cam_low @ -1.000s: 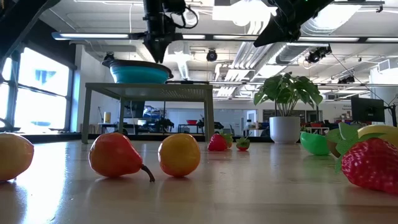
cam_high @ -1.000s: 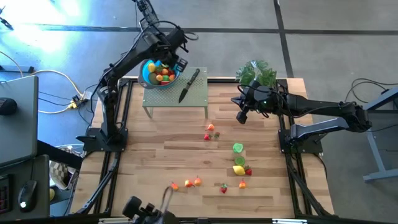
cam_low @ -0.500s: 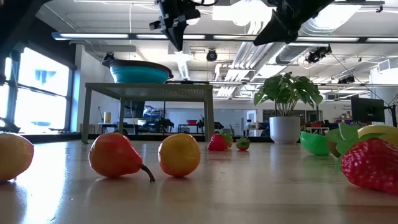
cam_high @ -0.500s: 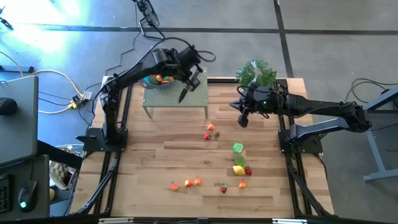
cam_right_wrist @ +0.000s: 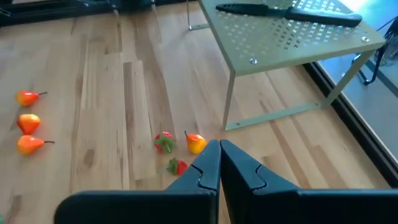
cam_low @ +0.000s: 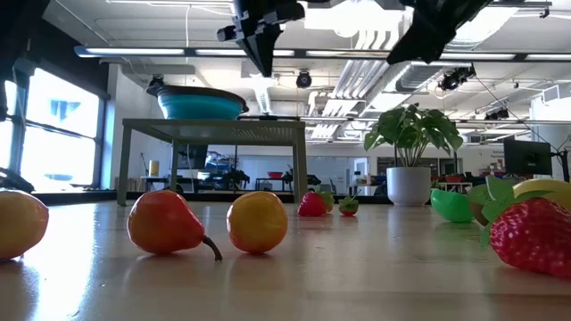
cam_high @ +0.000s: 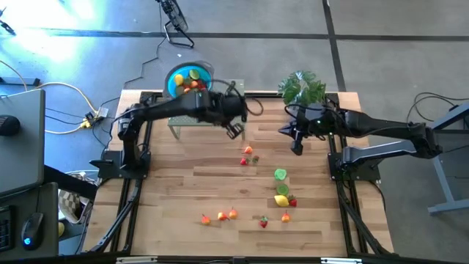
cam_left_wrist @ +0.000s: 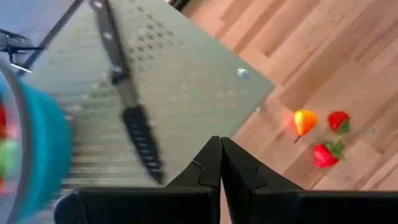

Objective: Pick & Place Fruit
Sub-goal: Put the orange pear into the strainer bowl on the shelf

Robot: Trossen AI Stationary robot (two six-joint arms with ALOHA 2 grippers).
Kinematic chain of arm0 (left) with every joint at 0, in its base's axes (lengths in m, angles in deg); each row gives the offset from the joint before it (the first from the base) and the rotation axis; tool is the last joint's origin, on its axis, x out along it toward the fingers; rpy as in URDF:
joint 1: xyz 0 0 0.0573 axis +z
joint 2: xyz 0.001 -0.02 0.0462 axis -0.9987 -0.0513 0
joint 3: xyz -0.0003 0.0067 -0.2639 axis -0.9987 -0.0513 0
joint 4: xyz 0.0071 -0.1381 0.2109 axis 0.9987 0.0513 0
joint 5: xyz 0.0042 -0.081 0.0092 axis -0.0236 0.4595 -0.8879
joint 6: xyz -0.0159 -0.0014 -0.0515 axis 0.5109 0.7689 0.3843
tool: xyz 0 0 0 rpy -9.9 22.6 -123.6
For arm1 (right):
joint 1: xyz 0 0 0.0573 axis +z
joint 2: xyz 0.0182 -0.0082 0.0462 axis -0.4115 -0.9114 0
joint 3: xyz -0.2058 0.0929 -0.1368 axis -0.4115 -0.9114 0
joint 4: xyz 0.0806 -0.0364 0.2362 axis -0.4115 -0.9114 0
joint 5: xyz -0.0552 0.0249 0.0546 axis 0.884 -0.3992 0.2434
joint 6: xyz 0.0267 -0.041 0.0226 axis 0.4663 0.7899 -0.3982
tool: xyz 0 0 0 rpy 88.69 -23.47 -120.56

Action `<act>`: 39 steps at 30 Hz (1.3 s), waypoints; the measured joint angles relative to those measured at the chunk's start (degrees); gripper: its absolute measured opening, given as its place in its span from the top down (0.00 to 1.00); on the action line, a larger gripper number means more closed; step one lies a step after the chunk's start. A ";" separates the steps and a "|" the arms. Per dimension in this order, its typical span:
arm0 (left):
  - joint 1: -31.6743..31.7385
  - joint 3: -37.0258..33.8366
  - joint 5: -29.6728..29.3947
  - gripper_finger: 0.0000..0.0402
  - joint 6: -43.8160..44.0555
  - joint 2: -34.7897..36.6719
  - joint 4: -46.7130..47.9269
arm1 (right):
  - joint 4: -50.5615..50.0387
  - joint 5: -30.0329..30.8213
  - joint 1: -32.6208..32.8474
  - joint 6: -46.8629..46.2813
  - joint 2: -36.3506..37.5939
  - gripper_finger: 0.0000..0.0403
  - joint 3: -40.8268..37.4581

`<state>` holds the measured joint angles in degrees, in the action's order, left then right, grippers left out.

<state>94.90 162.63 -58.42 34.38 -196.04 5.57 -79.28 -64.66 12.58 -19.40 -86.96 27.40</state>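
Two arms reach over the worktop (cam_high: 183, 191). We see the left gripper (cam_high: 234, 130) hanging above the front right corner of the small green stand (cam_high: 236, 115), its fingers (cam_left_wrist: 208, 163) pressed together and holding nothing. A black-handled knife (cam_left_wrist: 127, 102) lies on the stand beside a blue bowl (cam_high: 176, 77) already holding several fruit pieces. The right gripper (cam_high: 296, 144) hovers above bare wood near the potted plant (cam_high: 302, 86), its fingers (cam_right_wrist: 210, 163) also closed and empty. Loose fruit (cam_high: 248, 155) lies on the worktop: a small red and orange cluster just in front of the stand, green and yellow pieces (cam_high: 281, 187) with a strawberry nearer the right arm's base, and a row of orange and red pieces (cam_high: 226, 215) along the near edge. Neither gripper touches any fruit.
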 joint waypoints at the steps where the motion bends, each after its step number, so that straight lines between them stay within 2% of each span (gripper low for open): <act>1: -0.99 -2.03 -0.23 1.00 1.26 0.23 -1.56 | -0.34 -0.01 0.00 0.00 0.69 0.99 0.00; 9: -10.09 -18.29 2.60 1.00 11.97 2.76 -14.17 | -1.46 -0.05 -0.01 -0.21 4.42 0.99 0.00; 15: -17.21 -25.76 3.41 1.00 21.50 5.15 -13.82 | -1.65 0.07 0.00 -0.67 4.52 0.99 -0.02; 27: -31.79 -29.92 1.66 1.00 37.58 9.31 -12.27 | 2.93 1.06 -0.03 -6.47 3.67 0.99 -0.02; 39: -45.92 -29.92 2.54 1.00 42.31 9.61 -14.80 | 4.71 3.44 0.00 -9.54 3.67 0.99 -0.02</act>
<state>48.98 132.71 -55.88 76.69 -186.43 -9.23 -74.57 -61.23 12.58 -28.94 -83.29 27.38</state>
